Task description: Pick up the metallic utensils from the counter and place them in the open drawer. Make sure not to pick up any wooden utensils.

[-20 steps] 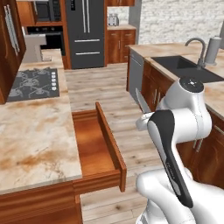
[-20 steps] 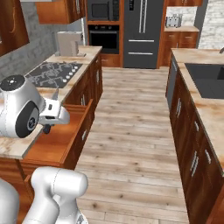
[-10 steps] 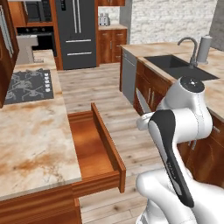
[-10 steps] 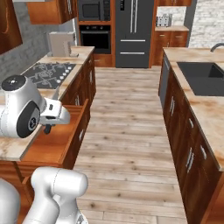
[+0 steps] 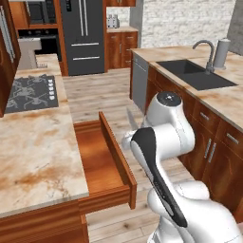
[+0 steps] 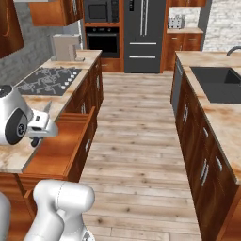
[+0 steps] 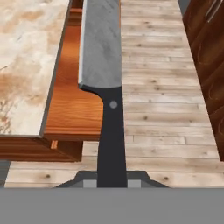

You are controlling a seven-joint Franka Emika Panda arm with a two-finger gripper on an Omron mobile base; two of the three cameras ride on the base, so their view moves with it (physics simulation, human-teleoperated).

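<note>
The robot's two dark fingers (image 7: 112, 181) are closed around the black handle of a small knife with a silver blade (image 7: 101, 43), which sticks straight out ahead of them in the hand view. Just beyond and to the left of the fingers lies the wide, shallow, reddish-brown wooden drawer (image 7: 73, 103), pulled open, with a plain flat bottom that looks bare where it can be seen. Further left of the fingers is the broad beige marbled bench with rust-orange veins (image 7: 26, 57); to their right is pale plank flooring. In the left base view the blade tip (image 5: 130, 118) stands just beside the drawer's front panel (image 5: 116, 154), above the floor and not yet over the drawer's inside. Judging from this, the knife is picked up but not yet released into the drawer.
</note>
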